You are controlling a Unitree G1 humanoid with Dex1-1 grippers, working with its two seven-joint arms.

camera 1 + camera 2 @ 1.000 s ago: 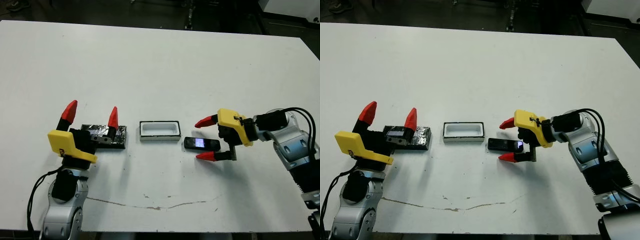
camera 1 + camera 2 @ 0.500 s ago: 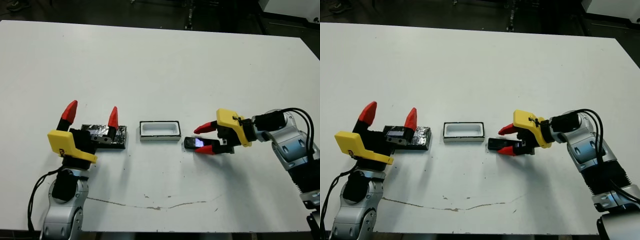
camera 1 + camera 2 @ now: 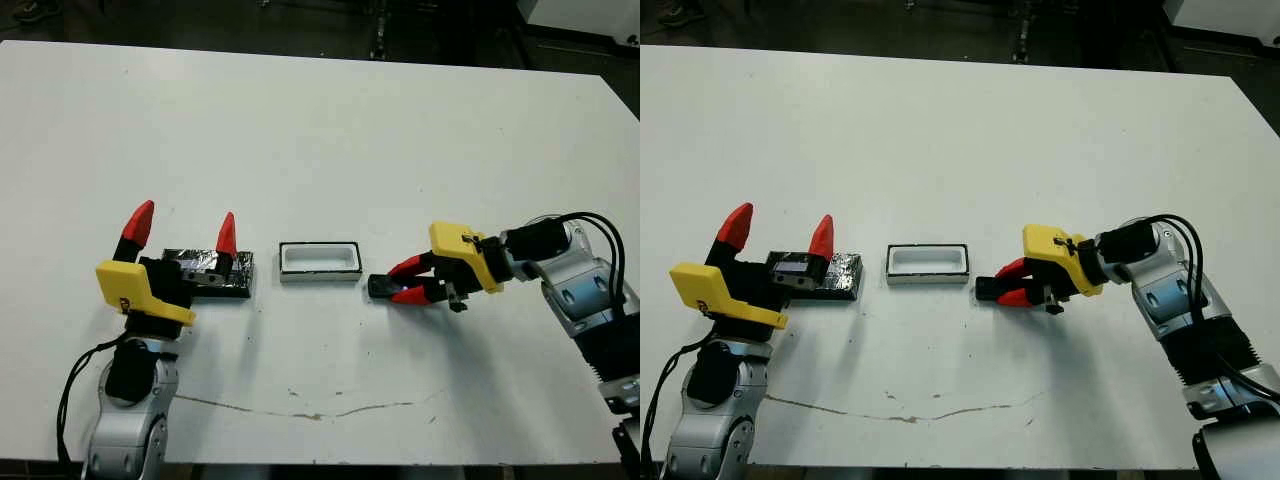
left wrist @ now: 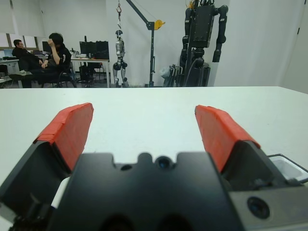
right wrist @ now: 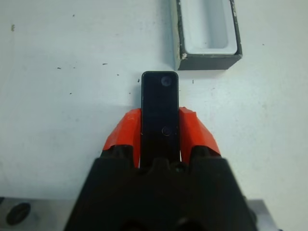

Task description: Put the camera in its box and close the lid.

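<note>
The camera (image 5: 160, 103), a slim black bar, lies on the white table just right of the box (image 3: 319, 261), and my right gripper (image 3: 405, 282) is shut on it, a red finger pressing each long side. The box is a small white tray with a dark rim, empty inside, also seen ahead of the camera's free end in the right wrist view (image 5: 207, 31). The lid (image 3: 240, 270), glossy black with silvery glints, lies left of the box, partly hidden behind my left gripper (image 3: 182, 229), which stands open above it with its red tips pointing up.
A faint dark crack line (image 3: 310, 410) runs across the table near its front edge. Beyond the table in the left wrist view are seated people (image 4: 41, 55) and robot stands (image 4: 202, 38).
My right gripper has closed from wide open onto the camera's sides and slid slightly left. The left arm, lid and box have not moved.
</note>
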